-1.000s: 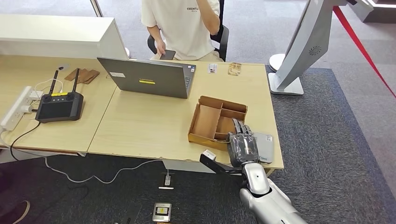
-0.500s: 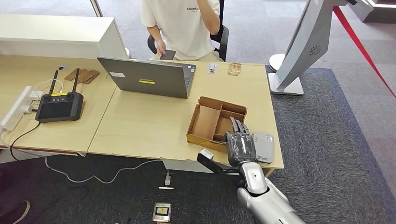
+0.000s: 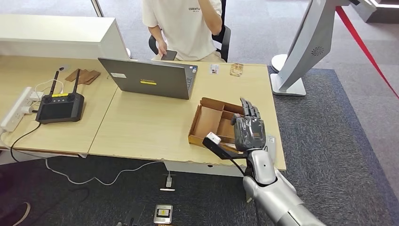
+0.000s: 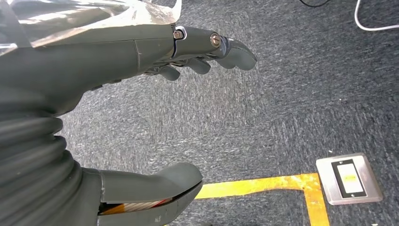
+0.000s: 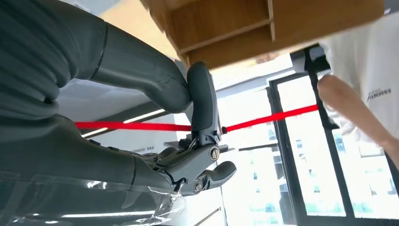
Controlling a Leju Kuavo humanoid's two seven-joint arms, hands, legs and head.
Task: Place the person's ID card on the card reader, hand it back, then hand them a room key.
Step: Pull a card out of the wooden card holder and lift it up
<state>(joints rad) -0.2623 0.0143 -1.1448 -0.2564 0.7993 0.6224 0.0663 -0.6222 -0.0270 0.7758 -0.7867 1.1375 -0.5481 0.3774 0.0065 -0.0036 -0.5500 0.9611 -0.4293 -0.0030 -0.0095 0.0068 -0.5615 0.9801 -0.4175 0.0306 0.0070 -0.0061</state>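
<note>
My right hand [image 3: 248, 129] hovers above the table's near right corner with its fingers stretched out and nothing in it. It covers most of the grey card reader [image 3: 271, 142] and overlaps the cardboard tray [image 3: 211, 121]. A small white card [image 3: 214, 68] lies at the far edge of the table, in front of the seated person [image 3: 188, 28]. In the right wrist view the hand [image 5: 188, 141] is empty, with the tray [image 5: 263, 23] and the person's arm [image 5: 357, 108] beyond it. My left hand [image 4: 141, 94] hangs over the carpet with its fingers apart, holding nothing.
A laptop [image 3: 150, 77] stands mid-table between me and the person, who holds a phone [image 3: 169, 55]. A remote controller [image 3: 60, 106] and a power strip [image 3: 19, 107] lie at the left. A clear object [image 3: 236, 69] sits beside the card. A metal floor plate [image 4: 348, 178] lies below.
My right hand has risen from the table edge and moved forward, now over the tray's right side and hiding more of the card reader. Nothing else has moved.
</note>
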